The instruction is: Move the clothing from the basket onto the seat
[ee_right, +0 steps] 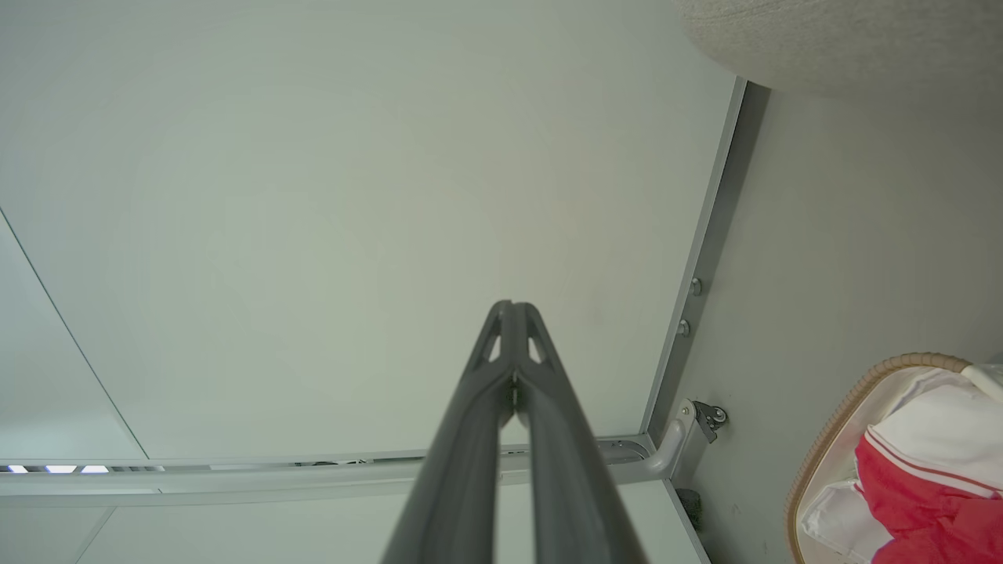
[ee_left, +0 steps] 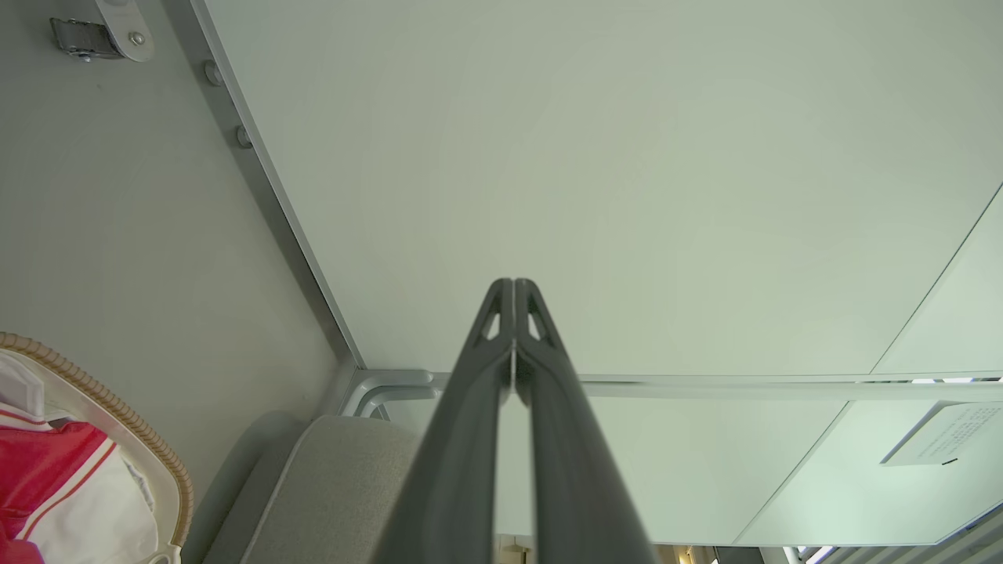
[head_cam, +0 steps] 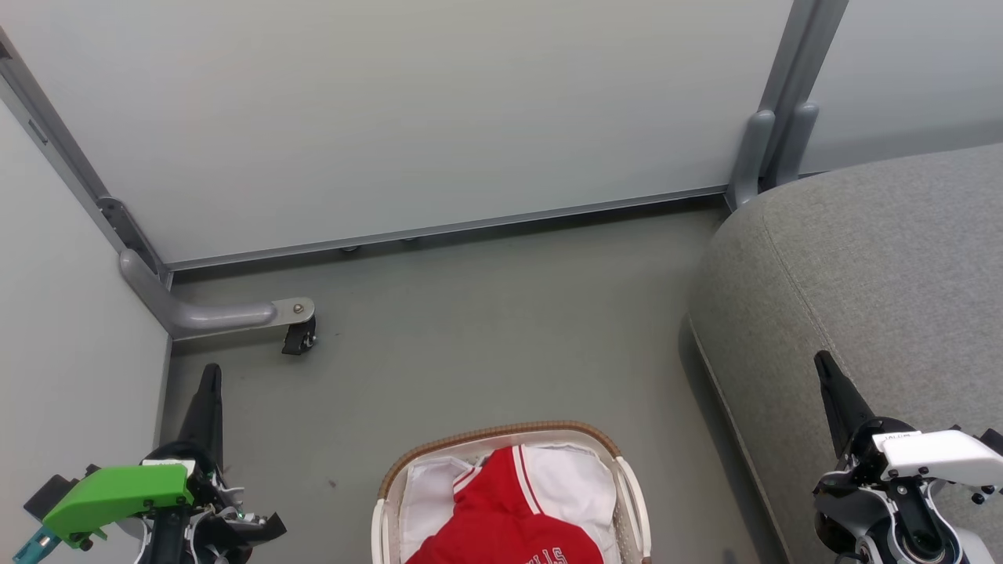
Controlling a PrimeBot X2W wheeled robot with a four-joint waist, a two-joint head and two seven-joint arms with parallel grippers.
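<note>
The white basket (head_cam: 627,493) with a brown woven rim stands on the floor at the bottom centre. In it lies the red clothing (head_cam: 501,509) with white stripe trim, over white lining. The basket (ee_left: 157,454) and clothing (ee_left: 47,462) show at the lower left of the left wrist view, and the basket (ee_right: 823,439) and clothing (ee_right: 917,501) at the lower right of the right wrist view. The grey seat (head_cam: 878,282) fills the right side. My left gripper (head_cam: 210,374) is shut and empty, left of the basket. My right gripper (head_cam: 823,362) is shut and empty, over the seat's front.
Pale partition panels (head_cam: 407,110) close off the back and left. A grey metal foot with a black caster (head_cam: 298,337) juts onto the floor at the left. Open grey floor (head_cam: 501,329) lies between basket, panels and seat.
</note>
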